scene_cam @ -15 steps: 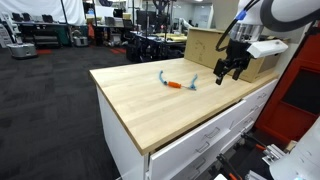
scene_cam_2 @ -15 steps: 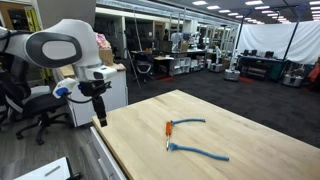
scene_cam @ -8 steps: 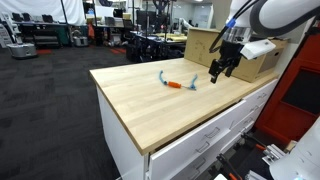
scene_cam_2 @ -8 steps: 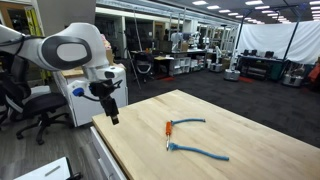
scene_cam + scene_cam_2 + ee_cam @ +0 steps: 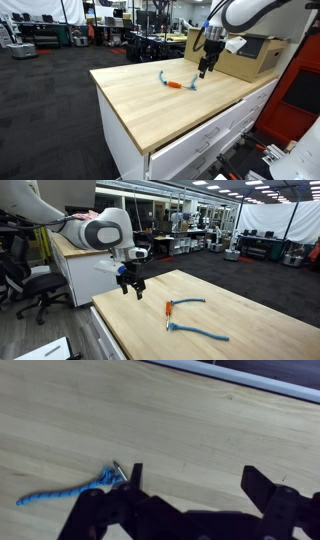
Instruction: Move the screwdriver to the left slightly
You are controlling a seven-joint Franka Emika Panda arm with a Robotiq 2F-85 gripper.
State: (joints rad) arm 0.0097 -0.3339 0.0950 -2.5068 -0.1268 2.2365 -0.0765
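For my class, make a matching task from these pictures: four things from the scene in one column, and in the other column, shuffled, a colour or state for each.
Things
1. screwdriver
2. gripper
3. cardboard box
4. thin curved pieces beside the screwdriver

Colour or state
A. light blue
B. open, holding nothing
C. brown
D. orange handle, grey shaft

Pairs: 1-D, 2-B, 3-C, 4-A
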